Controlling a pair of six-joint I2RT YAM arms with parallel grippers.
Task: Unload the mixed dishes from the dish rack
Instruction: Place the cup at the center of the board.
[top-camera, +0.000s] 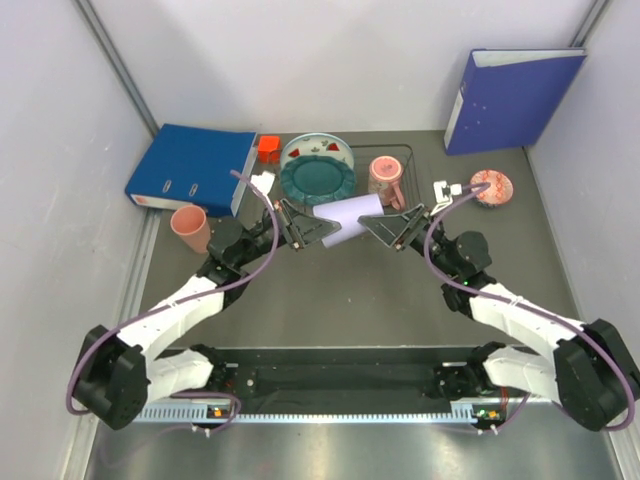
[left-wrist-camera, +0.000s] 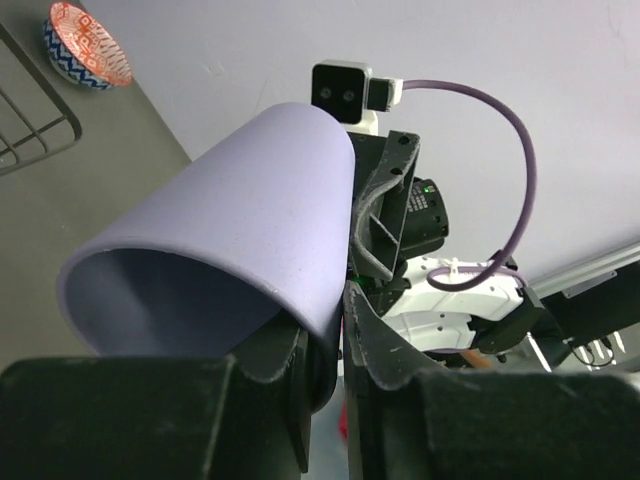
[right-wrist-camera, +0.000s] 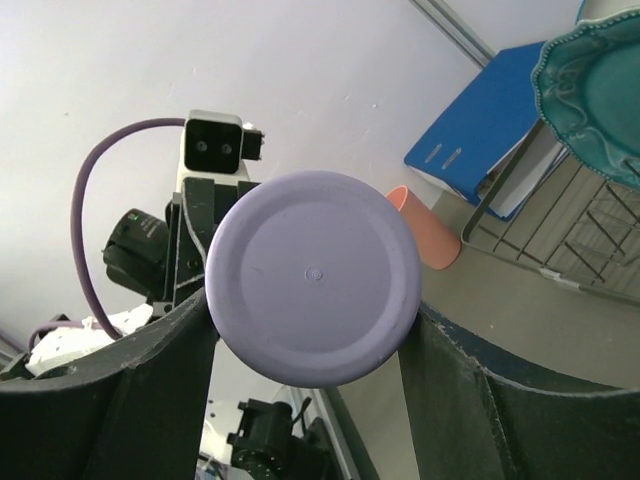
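Observation:
The lavender cup (top-camera: 345, 220) lies on its side in the air between both grippers, in front of the dish rack (top-camera: 410, 160). My left gripper (top-camera: 318, 228) is shut on its rim, one finger inside and one outside (left-wrist-camera: 340, 330). My right gripper (top-camera: 375, 222) is closed round the cup's base (right-wrist-camera: 312, 278), a finger touching each side. In the rack stand the teal scalloped plate (top-camera: 318, 180), the white watermelon plate (top-camera: 318, 150) and a salmon-pink cup (top-camera: 385, 178). Another salmon-pink cup (top-camera: 190, 228) stands on the table at the left. The small patterned bowl (top-camera: 491, 187) sits on the table at the right.
A blue ring binder (top-camera: 190, 168) lies left of the rack with a small red cube (top-camera: 268, 146) by it. A second binder (top-camera: 515, 95) leans on the back right wall. Grey walls close in both sides.

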